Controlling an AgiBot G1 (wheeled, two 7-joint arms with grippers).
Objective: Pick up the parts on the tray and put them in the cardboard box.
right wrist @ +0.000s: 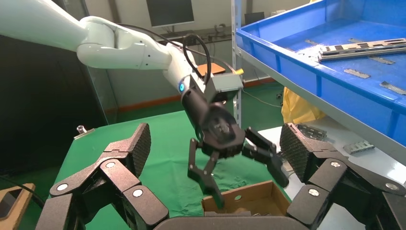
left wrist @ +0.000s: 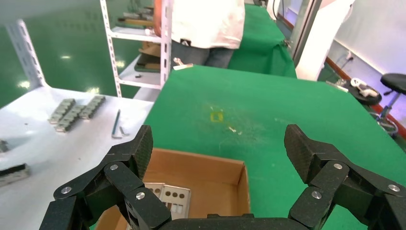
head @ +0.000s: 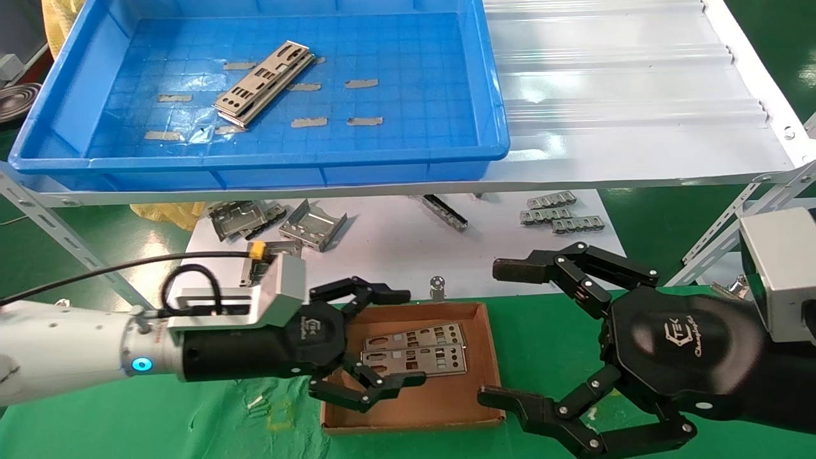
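Note:
A small stack of silver-grey parts (head: pixel 264 83) lies slanted on the gridded floor of the blue tray (head: pixel 255 162) on the upper shelf; the stack (right wrist: pixel 359 48) also shows in the right wrist view. Two more plates (head: pixel 414 350) lie flat in the cardboard box (head: pixel 421 401) on the green table. My left gripper (head: pixel 408 338) hovers open over the box's left half, nothing between its fingers. In its own view the open left gripper (left wrist: pixel 221 146) points nearly level out over the box (left wrist: pixel 201 177) and plates (left wrist: pixel 167 199). My right gripper (head: pixel 497 333) stands open and empty just right of the box.
Bent grey brackets (head: pixel 312 226) and notched strips (head: pixel 561 213) lie on the lower white sheet behind the box. The white corrugated shelf (head: pixel 637 83) extends right of the tray. A person (left wrist: pixel 206 28) stands beyond the green table.

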